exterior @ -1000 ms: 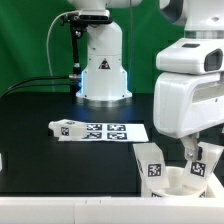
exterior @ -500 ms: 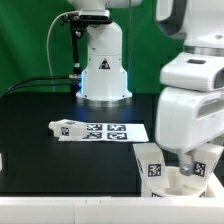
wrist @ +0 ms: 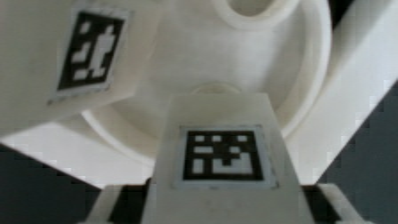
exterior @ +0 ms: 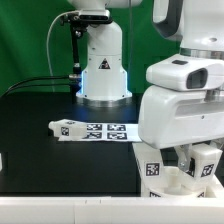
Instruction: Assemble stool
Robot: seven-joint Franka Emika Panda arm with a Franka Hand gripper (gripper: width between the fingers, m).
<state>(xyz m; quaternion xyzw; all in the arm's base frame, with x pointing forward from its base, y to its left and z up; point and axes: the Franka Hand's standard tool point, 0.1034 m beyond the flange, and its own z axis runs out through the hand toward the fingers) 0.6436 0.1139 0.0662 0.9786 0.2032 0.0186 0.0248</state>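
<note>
Low, hand (exterior: 193, 165) hovering over stool (exterior: 168, 185)

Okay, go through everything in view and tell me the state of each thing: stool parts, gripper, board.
gripper: low over the seat, fingers on either side of one leg; shut on it.
middle leg: between the fingers, against the seat.
second leg: standing at the seat; whether fastened is unclear.
seat: under the gripper.
loose leg: on its side, untouched.
marker board: flat on the table.
</note>
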